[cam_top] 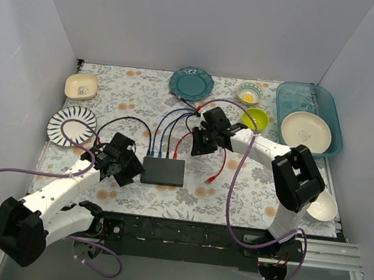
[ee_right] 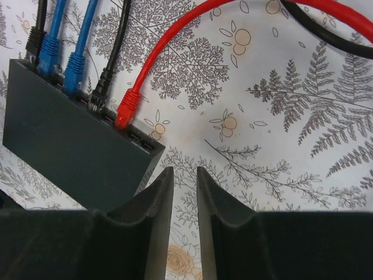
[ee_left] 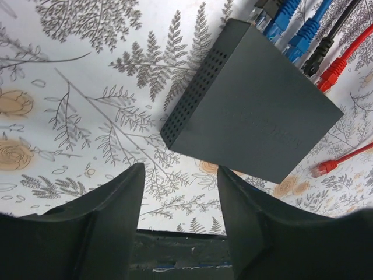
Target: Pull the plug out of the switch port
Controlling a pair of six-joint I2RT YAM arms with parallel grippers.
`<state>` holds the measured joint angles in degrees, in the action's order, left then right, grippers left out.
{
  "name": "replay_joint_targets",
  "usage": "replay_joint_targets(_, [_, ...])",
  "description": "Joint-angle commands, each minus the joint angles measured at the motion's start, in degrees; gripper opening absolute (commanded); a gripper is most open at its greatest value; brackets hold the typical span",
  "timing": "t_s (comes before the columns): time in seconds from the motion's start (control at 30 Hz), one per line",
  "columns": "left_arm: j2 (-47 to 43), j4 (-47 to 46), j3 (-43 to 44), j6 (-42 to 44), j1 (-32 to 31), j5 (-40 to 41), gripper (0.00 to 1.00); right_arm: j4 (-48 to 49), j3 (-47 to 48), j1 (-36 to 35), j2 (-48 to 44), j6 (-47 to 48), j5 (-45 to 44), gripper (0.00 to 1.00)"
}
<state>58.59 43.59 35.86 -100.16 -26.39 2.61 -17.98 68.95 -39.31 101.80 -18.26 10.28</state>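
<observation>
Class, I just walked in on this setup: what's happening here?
Two robot arms face a black switch with five cables plugged in. The left gripper, open and empty, sits at its short end. The right gripper, jaws narrowly apart, empty, hovers by the red plug, seated in its port. Nothing is gripped.

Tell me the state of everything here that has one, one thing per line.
switch: five ports occupied, two end ports empty
red plug: seated in its port
loose red plug: unplugged, lying on the table
left gripper: fingers half open, empty
right gripper: fingers narrowly apart, empty
</observation>
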Motion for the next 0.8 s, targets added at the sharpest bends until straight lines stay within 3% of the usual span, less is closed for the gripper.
replay_joint_targets(0.0, [-4.0,2.6,-1.1,-2.3,-0.2,0.7,0.45,2.3,2.8,-0.5,2.9,-0.5,0.0,0.3])
replay_joint_targets(0.07, [-3.5,2.5,-1.3,-2.2,-0.2,-0.8,0.38,2.7,3.4,-0.5,4.7,-0.5,-0.4,0.3])
replay_joint_targets(0.1, [-3.2,2.2,-1.8,-2.1,-0.2,-1.4,0.29,2.7,4.6,-0.5,5.5,-0.3,-0.2,0.3])
replay_joint_targets(0.23, [-2.2,1.3,-3.1,-2.1,-0.6,-4.4,0.1,2.2,7.0,-0.8,9.8,-0.4,0.7,0.29])
replay_joint_targets(0.5, [-0.6,-1.9,-6.9,-3.0,-2.3,-8.3,0.02,3.2,5.0,-4.0,10.3,-0.1,1.9,0.29])
replay_joint_targets(0.77, [11.6,-5.5,-5.1,-1.2,-3.1,-7.5,0.02,2.6,-0.8,-9.8,7.1,0.4,2.1,0.28])
